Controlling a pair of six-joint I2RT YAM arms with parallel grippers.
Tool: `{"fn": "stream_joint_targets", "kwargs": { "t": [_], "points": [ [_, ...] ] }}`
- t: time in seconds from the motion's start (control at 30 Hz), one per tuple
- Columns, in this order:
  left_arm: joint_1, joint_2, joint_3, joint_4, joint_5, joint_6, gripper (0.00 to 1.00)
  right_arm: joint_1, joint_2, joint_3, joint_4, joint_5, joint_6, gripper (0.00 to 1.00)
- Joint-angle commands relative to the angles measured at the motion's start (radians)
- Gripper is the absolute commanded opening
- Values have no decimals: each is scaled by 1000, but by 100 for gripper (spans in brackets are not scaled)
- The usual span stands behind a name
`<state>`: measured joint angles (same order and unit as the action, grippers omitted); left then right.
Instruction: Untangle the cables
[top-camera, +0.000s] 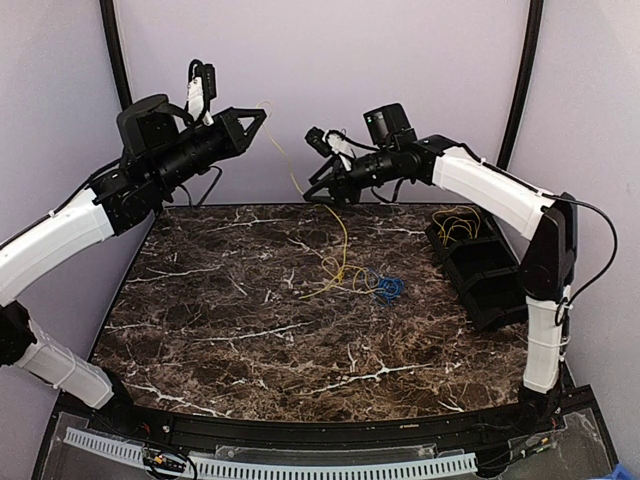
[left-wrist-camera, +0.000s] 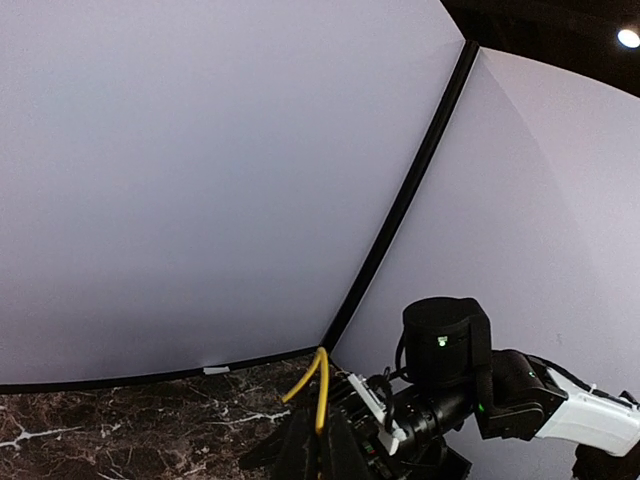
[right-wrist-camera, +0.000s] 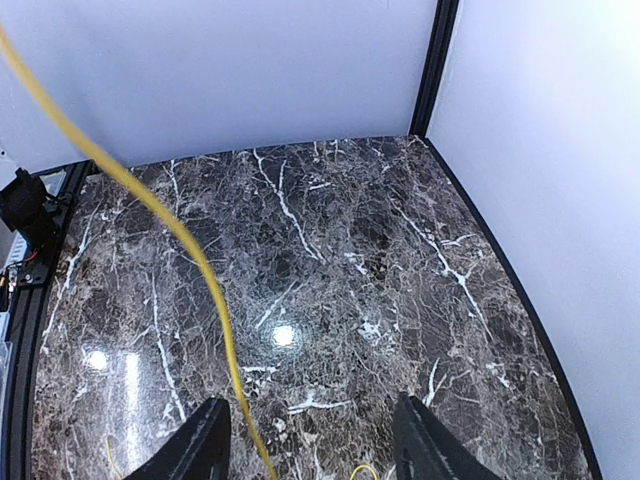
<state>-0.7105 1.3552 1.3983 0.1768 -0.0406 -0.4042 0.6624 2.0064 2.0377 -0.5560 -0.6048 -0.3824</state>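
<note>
From above, you see your left gripper (top-camera: 256, 118) up high over the back of the table (top-camera: 200, 330), with its jaws shut tight on a yellow cable (top-camera: 340, 240). The cable hangs down from it, goes past your right gripper (top-camera: 320, 192), and reaches the table, where it lies in loose loops. A small blue cable (top-camera: 388, 288) sits in a bunch right by those loops, near the middle of the table. More yellow cables (top-camera: 458, 222) lie in the black bin (top-camera: 490, 275) on the right side. In the left wrist view, the 2 fingers (left-wrist-camera: 300, 450) press together on the yellow cable (left-wrist-camera: 320, 385), which bends in a little arch above them. The right arm (left-wrist-camera: 500, 390) is just beyond. In the right wrist view, your right gripper (right-wrist-camera: 310, 445) has its jaws wide apart and holds nothing. The yellow cable (right-wrist-camera: 190, 250) runs from the top left corner down between the 2 fingers (right-wrist-camera: 205, 445), close to the one on the picture's left side. You cannot tell if it touches that finger. The dark marble table (right-wrist-camera: 330, 250) is below.
</note>
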Motion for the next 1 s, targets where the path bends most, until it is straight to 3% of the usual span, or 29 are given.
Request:
{"fn": "stream_joint_targets", "kwargs": {
  "t": [0.0, 0.1, 0.2, 0.23, 0.37, 0.43, 0.5, 0.53, 0.7, 0.8, 0.87, 0.97],
  "points": [
    [3, -10, 3, 47, 76, -47, 0, 11, 61, 27, 44, -39, 47, 53],
    [3, -22, -7, 44, 71, -53, 0, 12, 50, -2, 40, -121, 41, 37],
    [4, -32, -19, 45, 62, -54, 0, 11, 29, -47, 57, -150, 47, 4],
    [4, -35, -26, 47, 60, -53, 0, 8, 20, -62, 69, -153, 58, 0],
    [4, -48, -60, 56, 23, -64, 0, -25, -50, -117, 117, -160, 101, 0],
    [3, -53, -96, 67, -7, -94, 27, -58, -76, -113, 97, -139, 96, 0],
    [3, -49, -139, 76, -31, -165, 76, -107, -95, -92, 55, -117, 78, 0],
    [3, -34, -150, 71, -28, -190, 93, -135, -108, -83, 32, -105, 67, 0],
    [3, 52, -189, 82, 167, -325, 99, -295, -185, -96, -5, -10, 8, 0],
    [0, 116, -210, 212, 330, -356, 99, -392, -209, -79, -27, 39, -22, 0],
    [-27, 158, -199, 301, 397, -341, 99, -459, -219, -68, -37, 78, -46, 0],
    [-125, 234, -102, 284, 424, -229, 99, -528, -228, -66, -43, 160, -105, 0]
  ]
}}
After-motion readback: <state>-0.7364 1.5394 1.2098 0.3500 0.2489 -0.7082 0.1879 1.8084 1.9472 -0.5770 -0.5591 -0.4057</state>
